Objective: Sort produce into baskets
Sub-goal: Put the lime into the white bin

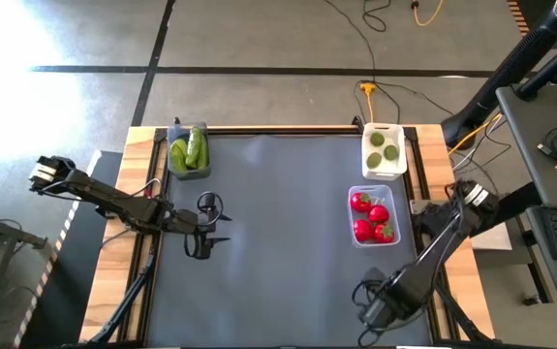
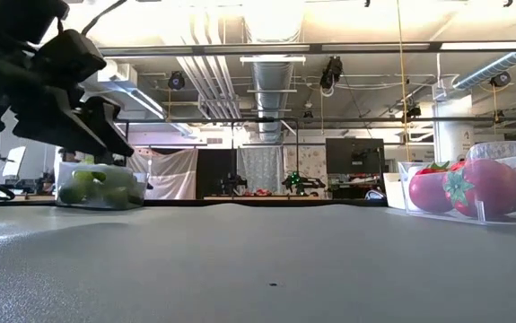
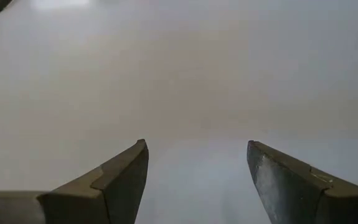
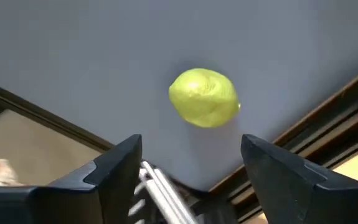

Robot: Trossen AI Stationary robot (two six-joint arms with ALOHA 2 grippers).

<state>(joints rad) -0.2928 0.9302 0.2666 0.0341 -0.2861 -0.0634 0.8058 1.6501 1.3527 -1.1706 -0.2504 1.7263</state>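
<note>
Low at near right corner, right gripper (image 4: pixel 191 165) spread open just beside loose lime (image 4: pixel 203 98); left gripper (image 3: pixel 197 168) open over bare mat (image 3: pixel 185 81) at left, holding nothing.

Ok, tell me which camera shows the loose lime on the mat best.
The right wrist view: the lime lies whole on the grey mat, just beyond the open right gripper. The high, low and left wrist views show no loose lime; the right arm may hide it from above.
</note>
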